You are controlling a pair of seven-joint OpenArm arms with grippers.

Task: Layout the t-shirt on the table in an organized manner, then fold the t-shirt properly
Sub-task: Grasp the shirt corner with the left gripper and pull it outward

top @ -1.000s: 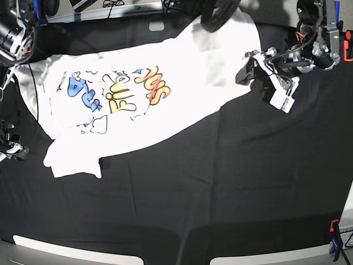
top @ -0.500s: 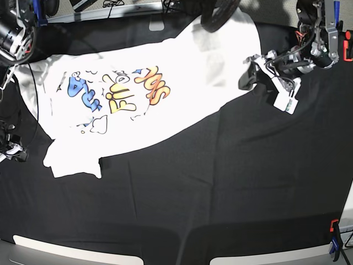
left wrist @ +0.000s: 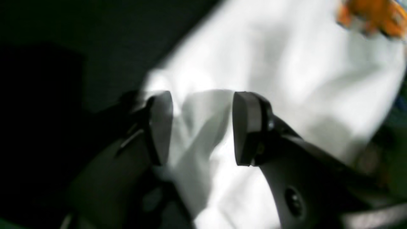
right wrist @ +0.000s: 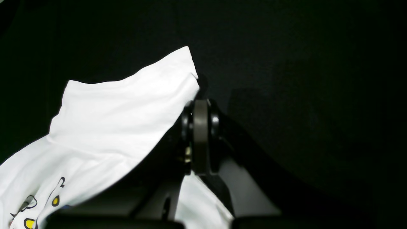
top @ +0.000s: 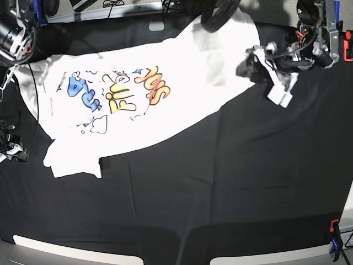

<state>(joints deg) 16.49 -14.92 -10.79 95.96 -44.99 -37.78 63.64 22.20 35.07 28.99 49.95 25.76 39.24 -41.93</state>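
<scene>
The white t-shirt (top: 165,83) lies spread print-up on the black table (top: 220,187), its hem to the right and its sleeves to the left. My left gripper (top: 244,67) hovers at the hem's right corner. In the left wrist view this gripper (left wrist: 203,95) is open, with a raised fold of the white t-shirt (left wrist: 286,63) showing between the pads. My right gripper (right wrist: 200,105) is shut, pads pressed together. A sleeve of the t-shirt (right wrist: 127,108) lies beside and under it, its edge reaching the left finger. I cannot tell whether any cloth is pinched there.
A dark rounded object (top: 220,11) overhangs the shirt's far edge. Arm hardware fills the top-left corner (top: 14,33) and the left edge (top: 10,148). A red and blue clamp (top: 333,240) sits at the front right corner. White panels (top: 83,251) line the front edge.
My left gripper has moved a little toward the far edge and over the shirt's hem corner, still open. The shirt and the right side look unchanged.
</scene>
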